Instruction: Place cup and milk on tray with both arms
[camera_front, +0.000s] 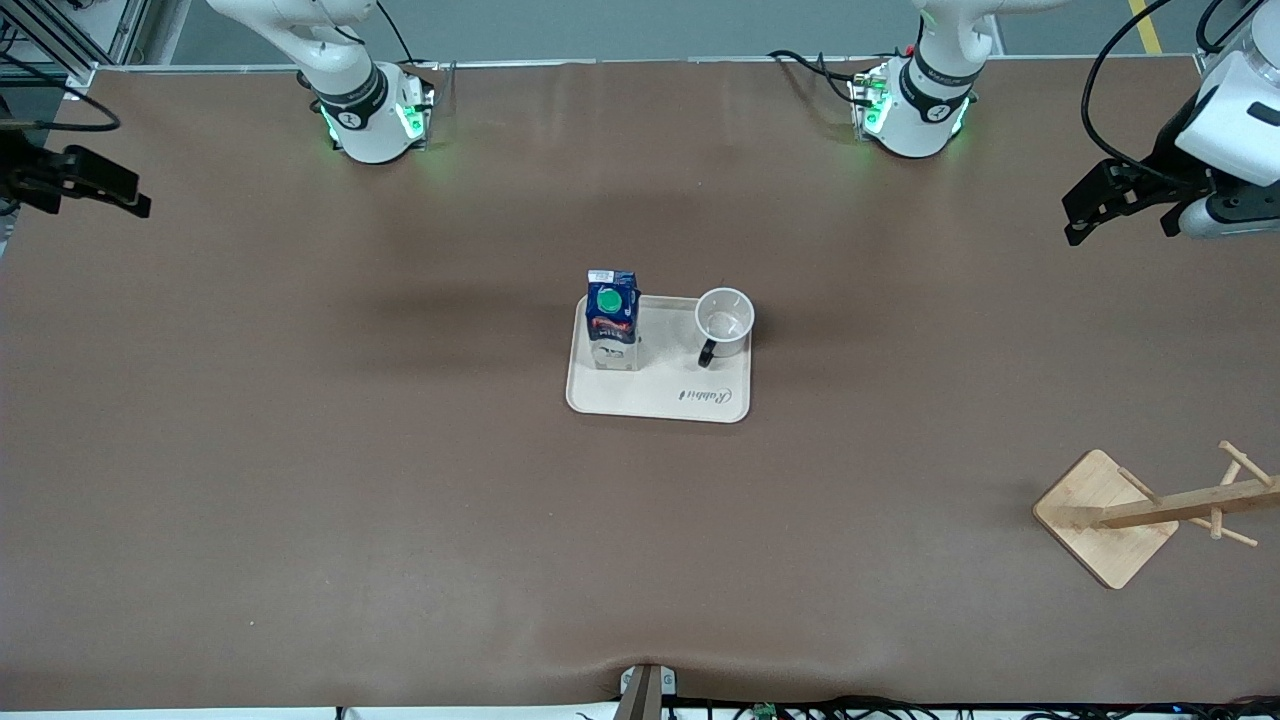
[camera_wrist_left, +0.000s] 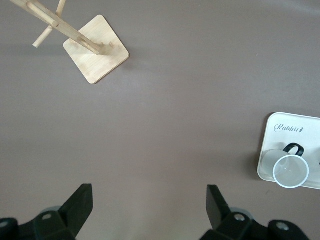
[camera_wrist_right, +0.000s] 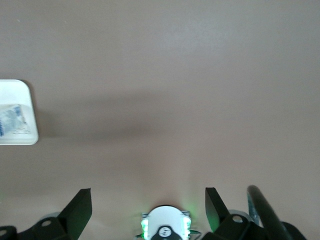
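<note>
Looks done from what you've got here: the milk (camera_front: 612, 318) stands upright on the tray (camera_front: 655, 398), at the corner toward the right arm's end and away from the front camera, and the cup (camera_front: 724, 320) sits upright on the tray's corner toward the left arm's end, handle pointing toward the front camera. The two stand apart, with bare tray between them. The tray sits mid-bench. The left arm is parked, the right is still moving: left hand (camera_front: 1128, 200) hangs over the bench's edge at its own end, fingers apart, holding nothing; right hand (camera_front: 75, 185) is over the edge at its end, fingers (camera_wrist_right: 80, 207) apart, also empty. I'd say nothing is left beyond confirming the placement. Caveats: the right hand is cut by the frame edge in the front view, so only part shows. The right wrist view catches just a tray corner and a sliver of the carton. The cup looks empty. The wooden rack (camera_front: 1150, 512) lies near the left arm's end, untouched by anything.
</note>
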